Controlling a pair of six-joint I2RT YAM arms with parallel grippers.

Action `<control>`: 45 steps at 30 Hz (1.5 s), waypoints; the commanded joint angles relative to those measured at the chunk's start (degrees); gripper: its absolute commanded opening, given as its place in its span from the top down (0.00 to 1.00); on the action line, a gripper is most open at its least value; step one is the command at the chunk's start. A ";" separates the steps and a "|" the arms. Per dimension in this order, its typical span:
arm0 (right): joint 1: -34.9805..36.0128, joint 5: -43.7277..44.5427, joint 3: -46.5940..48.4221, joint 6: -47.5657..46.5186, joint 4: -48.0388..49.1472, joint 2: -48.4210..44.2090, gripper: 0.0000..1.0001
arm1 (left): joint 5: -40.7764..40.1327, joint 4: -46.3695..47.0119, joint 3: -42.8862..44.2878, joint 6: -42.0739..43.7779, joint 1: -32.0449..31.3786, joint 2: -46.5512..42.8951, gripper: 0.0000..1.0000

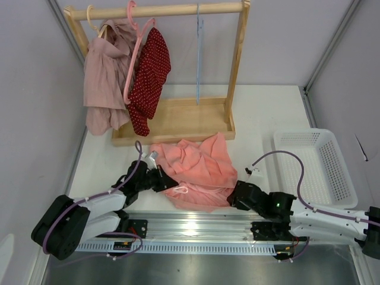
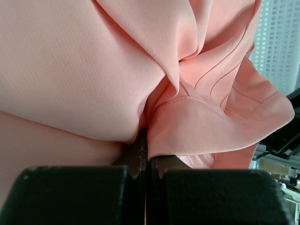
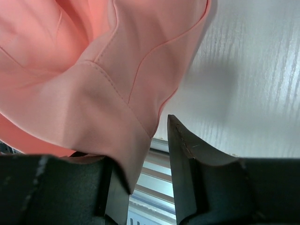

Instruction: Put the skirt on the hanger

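While left arm (image 1: 107, 205) crouches low, jaws pinch skirt (image 1: 199, 166).

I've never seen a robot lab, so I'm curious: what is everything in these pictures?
skirt: one, salmon-pink, crumpled on the table
rack: one, pale wood, far side
blue hanger: one, light blue, bare on the rack's rail
pink hanger: one, pink, on the rail
cream hanger: one, cream, rail's left end
dotted garment: one, dark red, on the rack
mauve garment: one, dusty pink, hanging leftmost
basket: one, white, right side
left gripper: one, black, shut on the skirt
right gripper: one, black, open beside the skirt
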 commanded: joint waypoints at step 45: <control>7.22 18.54 2.34 -1.24 13.63 7.16 0.51 | -5.05 -29.04 18.88 13.77 4.63 -6.39 0.58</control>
